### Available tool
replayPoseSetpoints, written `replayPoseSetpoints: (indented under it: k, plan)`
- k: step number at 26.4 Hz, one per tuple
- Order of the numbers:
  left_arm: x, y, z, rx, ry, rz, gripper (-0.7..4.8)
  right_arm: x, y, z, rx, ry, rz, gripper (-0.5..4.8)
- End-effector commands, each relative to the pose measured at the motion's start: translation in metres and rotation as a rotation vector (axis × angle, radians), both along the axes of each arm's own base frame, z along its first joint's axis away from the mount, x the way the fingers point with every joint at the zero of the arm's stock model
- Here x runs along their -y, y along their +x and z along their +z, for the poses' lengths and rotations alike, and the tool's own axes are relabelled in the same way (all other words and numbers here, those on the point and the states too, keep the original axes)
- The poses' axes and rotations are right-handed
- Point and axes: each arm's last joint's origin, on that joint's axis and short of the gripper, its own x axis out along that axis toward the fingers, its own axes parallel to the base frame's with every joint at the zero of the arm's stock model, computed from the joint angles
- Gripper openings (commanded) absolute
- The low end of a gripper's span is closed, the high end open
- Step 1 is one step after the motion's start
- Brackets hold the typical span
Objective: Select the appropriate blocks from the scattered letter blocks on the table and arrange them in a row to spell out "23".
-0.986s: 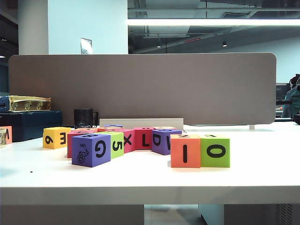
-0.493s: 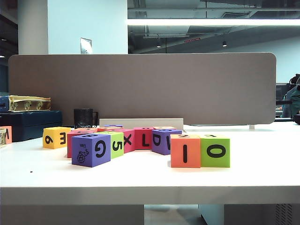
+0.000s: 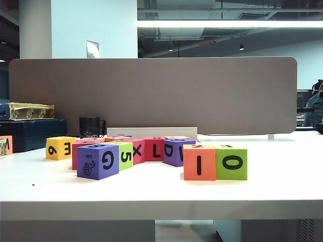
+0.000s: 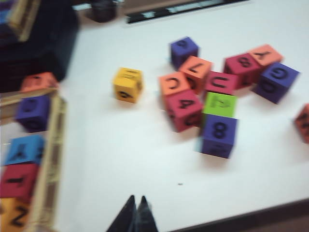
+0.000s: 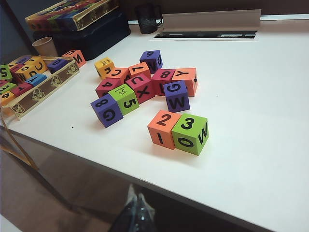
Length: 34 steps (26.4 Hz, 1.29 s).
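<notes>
While orange block (image 5: 163,128) touches green block (image 5: 190,133), both tools (image 4: 135,209) (image 5: 137,209) hang closed, empty

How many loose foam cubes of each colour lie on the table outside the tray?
Counted in the right wrist view, on the table, outside the tray:
Orange cubes: 5
Purple cubes: 3
Pink-red cubes: 3
Lime green cubes: 2
Yellow cube: 1
Total: 14
The left gripper and the right gripper are shut, clear of the cubes.
</notes>
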Motion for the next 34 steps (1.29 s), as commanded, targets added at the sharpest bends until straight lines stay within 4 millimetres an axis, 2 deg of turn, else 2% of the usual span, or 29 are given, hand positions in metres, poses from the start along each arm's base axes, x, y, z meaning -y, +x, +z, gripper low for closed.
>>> replayPoseSetpoints:
  k: [1,7,34]
  plan:
    - [0.009,0.006,-0.007,0.012,-0.063,-0.058,-0.06,0.0,-0.002,0.001,0.023,0.001,0.002,-0.01]
    - [0.021,0.014,-0.028,0.025,-0.022,-0.162,-0.06,0.0,-0.002,0.001,0.023,0.001,0.002,-0.01]
    - [0.021,0.014,-0.028,0.027,-0.023,-0.162,-0.05,0.0,-0.002,0.001,0.023,0.001,0.002,-0.01]
